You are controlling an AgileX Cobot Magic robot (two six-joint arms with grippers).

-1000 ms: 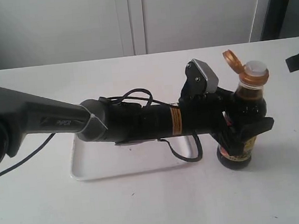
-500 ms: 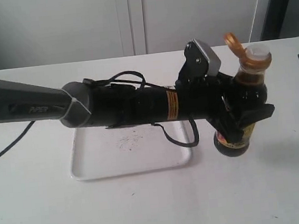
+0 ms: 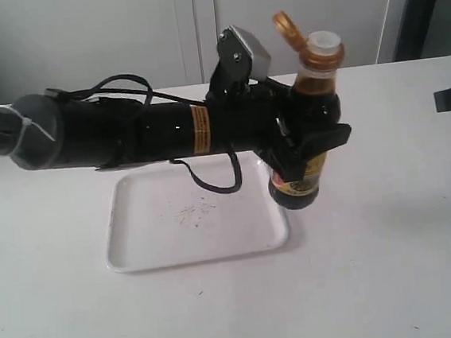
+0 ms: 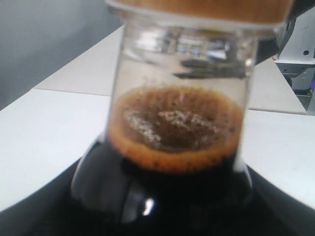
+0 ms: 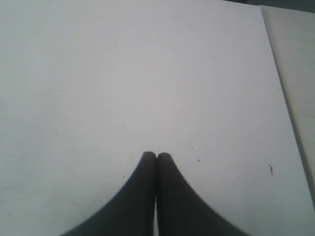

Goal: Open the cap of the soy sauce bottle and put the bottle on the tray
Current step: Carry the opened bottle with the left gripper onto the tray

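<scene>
the left end effector clamps the soy sauce bottle upright (cap flipped open) above the tray edge, avoiding spills; right end effector pressed together.

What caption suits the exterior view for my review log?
Left gripper carries the soy sauce bottle, cap flipped open, above the right edge of the white tray.

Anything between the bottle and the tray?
Nothing visible. The left gripper holds the bottle clear of the table beside the tray's right edge, cap flipped open. The tray's floor is bare apart from dark specks.
</scene>
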